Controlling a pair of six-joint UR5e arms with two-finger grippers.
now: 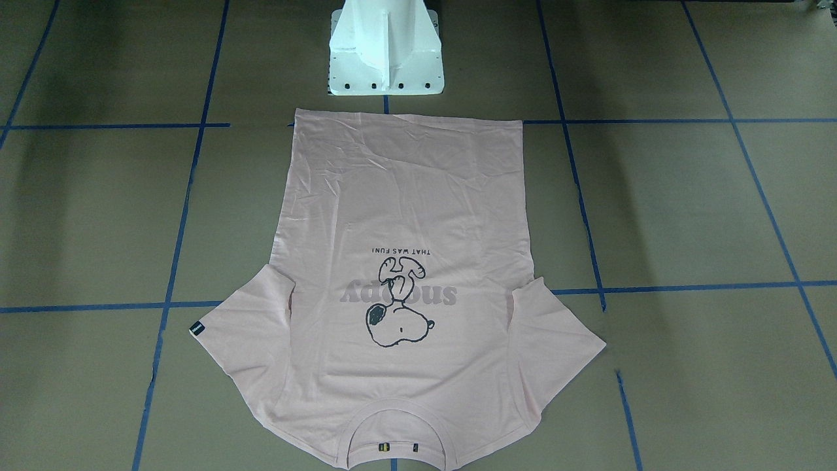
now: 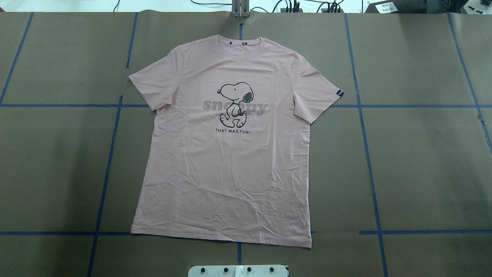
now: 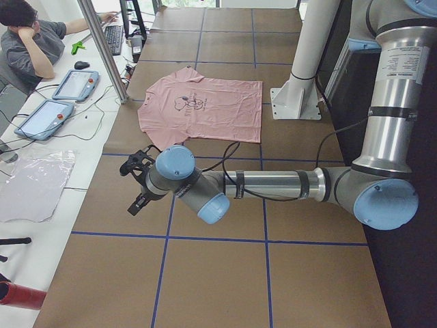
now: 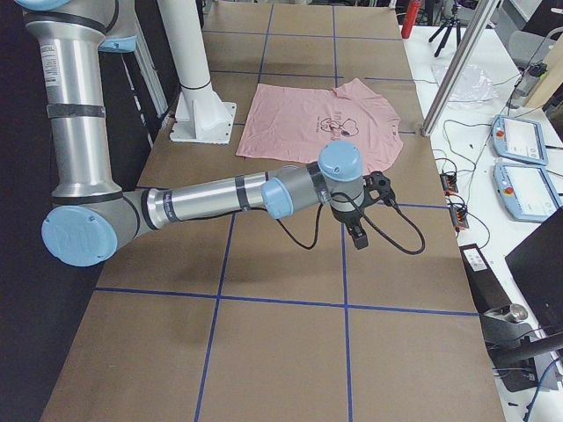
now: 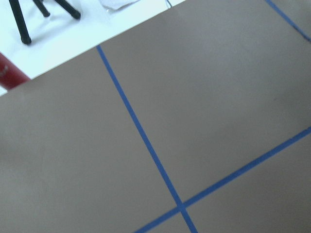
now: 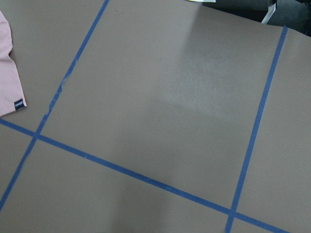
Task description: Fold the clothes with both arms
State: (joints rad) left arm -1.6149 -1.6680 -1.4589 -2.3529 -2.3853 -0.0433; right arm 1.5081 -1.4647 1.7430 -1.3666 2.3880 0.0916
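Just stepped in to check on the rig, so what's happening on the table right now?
A pale pink T-shirt lies spread flat, print up, on the brown paper-covered table, its collar on the far side from the white pedestal base. Neither arm touches it: the left gripper hangs over bare table off one side of the shirt, the right gripper off the other. Both are open. No fold has been made yet.

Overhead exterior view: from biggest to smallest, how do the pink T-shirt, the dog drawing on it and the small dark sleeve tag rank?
1. pink T-shirt
2. dog drawing
3. sleeve tag
All three lie flat at a similar distance from the camera, so the order is clear.
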